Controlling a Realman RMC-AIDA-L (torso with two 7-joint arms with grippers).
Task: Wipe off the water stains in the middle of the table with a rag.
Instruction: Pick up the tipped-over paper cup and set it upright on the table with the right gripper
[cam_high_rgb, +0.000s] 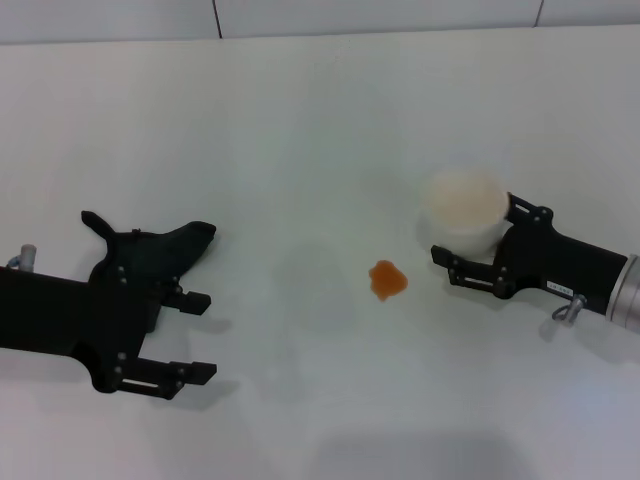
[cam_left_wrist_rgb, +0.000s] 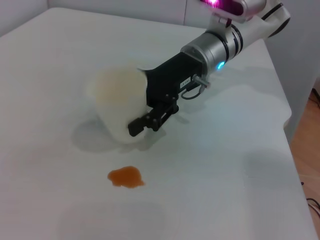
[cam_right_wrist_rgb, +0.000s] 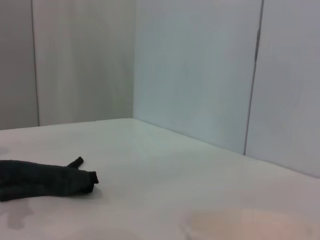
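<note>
The water stain (cam_high_rgb: 388, 279) is a small orange blot in the middle of the white table (cam_high_rgb: 300, 130); it also shows in the left wrist view (cam_left_wrist_rgb: 126, 177). The dark rag (cam_high_rgb: 165, 248) lies flat at the left, partly under the far side of my left gripper (cam_high_rgb: 195, 337), which is open and empty. The rag also shows in the right wrist view (cam_right_wrist_rgb: 45, 182). My right gripper (cam_high_rgb: 470, 235) is open beside a whitish plastic cup (cam_high_rgb: 463, 207) just right of the stain, as the left wrist view also shows (cam_left_wrist_rgb: 135, 110).
The cup (cam_left_wrist_rgb: 117, 102) stands close behind the stain. A pale wall (cam_high_rgb: 300, 15) runs along the table's far edge. The table's edge drops off at one side in the left wrist view (cam_left_wrist_rgb: 287, 125).
</note>
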